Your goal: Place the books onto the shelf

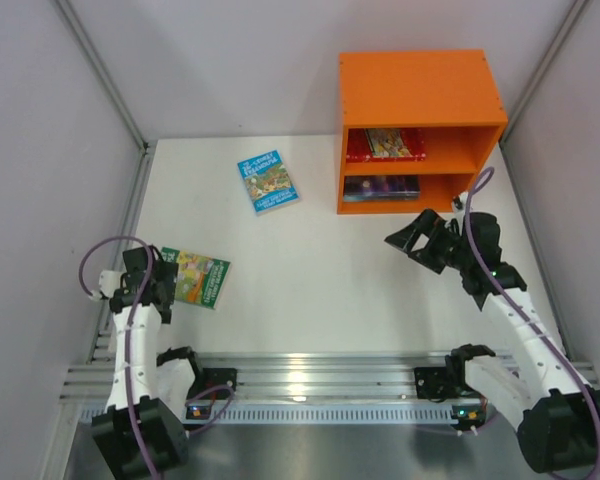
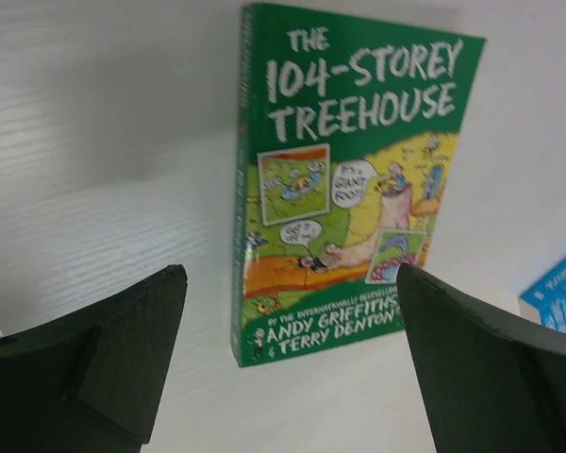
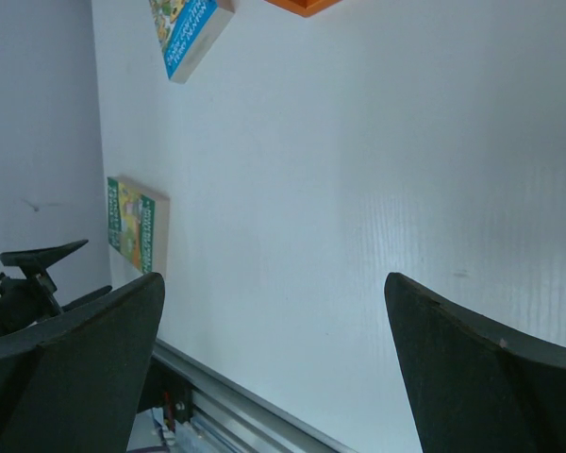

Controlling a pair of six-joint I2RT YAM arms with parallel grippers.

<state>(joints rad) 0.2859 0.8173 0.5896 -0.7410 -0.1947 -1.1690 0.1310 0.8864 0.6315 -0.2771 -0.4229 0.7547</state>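
The orange shelf [image 1: 420, 100] stands at the back right. A red-bordered book [image 1: 384, 145] lies in its upper compartment and a dark purple one [image 1: 381, 187] in the lower. On the table a light-blue book [image 1: 268, 181] lies flat at the back middle. A green book [image 1: 196, 277] [image 2: 344, 179] lies flat at the left. My left gripper [image 1: 152, 278] [image 2: 291, 274] is open just short of the green book's near end, holding nothing. My right gripper [image 1: 412, 238] [image 3: 274, 278] hangs open and empty in front of the shelf, turned toward the left.
An aluminium rail [image 1: 310, 370] runs along the near table edge between the arm bases. Grey walls close in the left, back and right sides. The light-blue book's corner [image 2: 558, 297] shows at the right of the left wrist view.
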